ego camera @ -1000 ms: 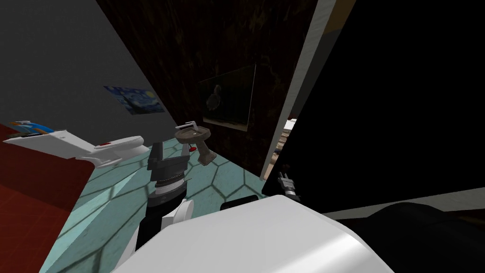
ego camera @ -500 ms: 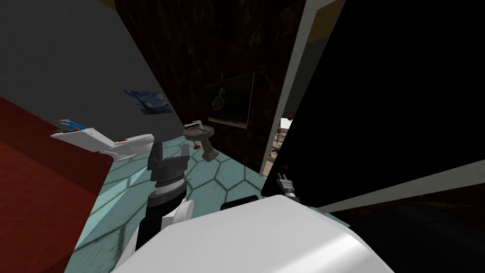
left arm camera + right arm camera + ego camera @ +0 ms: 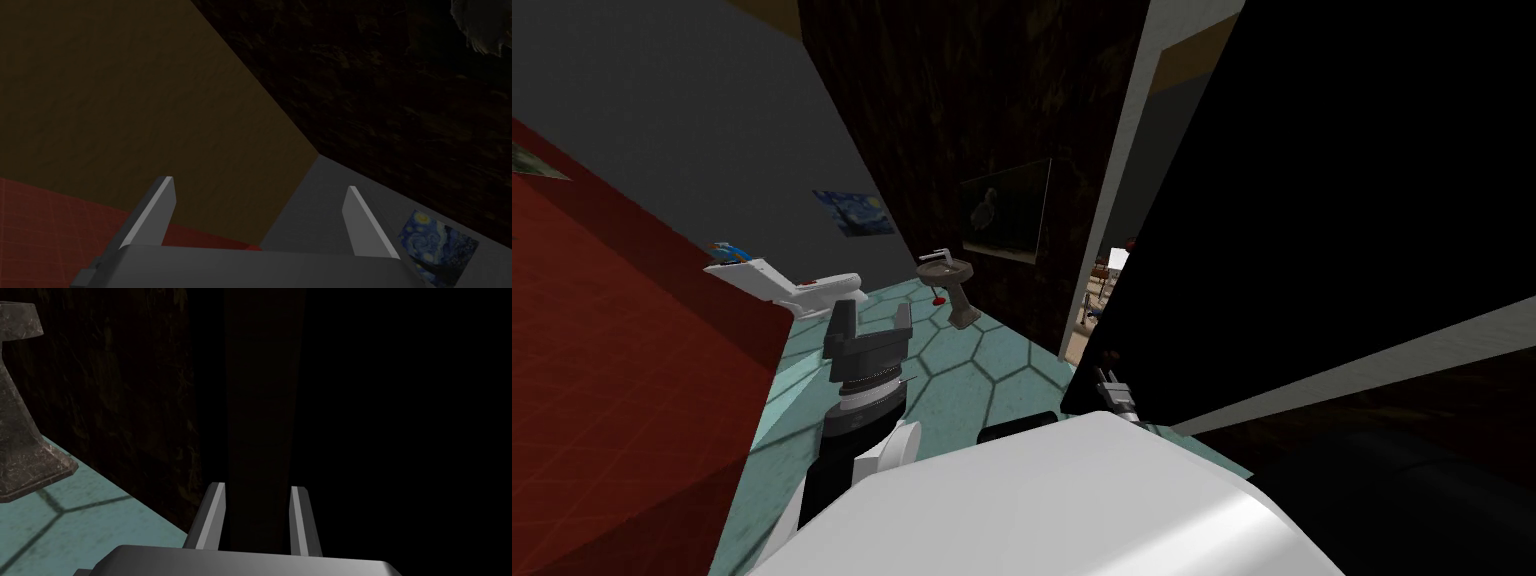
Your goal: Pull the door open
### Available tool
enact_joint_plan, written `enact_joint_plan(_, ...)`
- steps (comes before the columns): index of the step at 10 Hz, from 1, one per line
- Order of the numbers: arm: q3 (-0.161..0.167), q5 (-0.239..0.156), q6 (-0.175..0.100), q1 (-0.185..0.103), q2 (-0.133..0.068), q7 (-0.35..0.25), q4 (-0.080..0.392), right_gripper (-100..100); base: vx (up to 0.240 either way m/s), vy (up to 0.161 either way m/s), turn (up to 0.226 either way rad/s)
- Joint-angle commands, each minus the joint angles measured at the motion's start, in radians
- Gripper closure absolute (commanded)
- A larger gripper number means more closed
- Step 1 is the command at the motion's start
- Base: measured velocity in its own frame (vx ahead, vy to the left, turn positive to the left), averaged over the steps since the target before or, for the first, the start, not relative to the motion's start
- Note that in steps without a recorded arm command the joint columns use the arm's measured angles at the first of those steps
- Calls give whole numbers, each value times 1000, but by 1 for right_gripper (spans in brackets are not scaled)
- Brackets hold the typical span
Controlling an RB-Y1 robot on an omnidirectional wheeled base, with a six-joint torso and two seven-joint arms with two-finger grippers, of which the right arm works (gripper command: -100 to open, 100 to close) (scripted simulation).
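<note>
The fingers (image 3: 210, 518) of the right gripper (image 3: 257, 488) are pressed against the two sides of the door (image 3: 262, 413), clamping its thin dark edge, which runs straight up between them. In the head view that gripper (image 3: 1110, 378) sits low on the door's (image 3: 1312, 200) near edge, close to its bottom corner. The door reads as a large black panel and stands ajar. A narrow gap separates its edge from the pale frame (image 3: 1117, 200), and through the gap a strip of another room shows. The left gripper (image 3: 867, 320) is held up well away from the door, over the teal hex-tiled floor (image 3: 982, 370). Its fingers (image 3: 155, 210) are spread wide with nothing between them. Past the frame, on the side away from the door, a dark wall carries a framed picture (image 3: 1007, 210), and a pedestal sink (image 3: 949, 275) stands below it. Farther from the door are a white toilet (image 3: 802, 285) and a blue poster (image 3: 857, 213) on a grey wall.
</note>
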Motion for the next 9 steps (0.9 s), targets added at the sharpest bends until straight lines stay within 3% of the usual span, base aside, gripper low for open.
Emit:
enact_joint_plan(1, 0, 0, 0, 0, 0, 0, 0, 100, -137, -15, 38)
enact_joint_plan(2, 19, 13, -20, 6, -13, -21, 14, 100, -192, 14, 148)
enact_joint_plan(8, 61, 45, -82, 17, -60, -77, 47, 100, -237, -27, 124)
enact_joint_plan(9, 56, 41, -74, 15, -56, -70, 40, 100, -114, -12, 31)
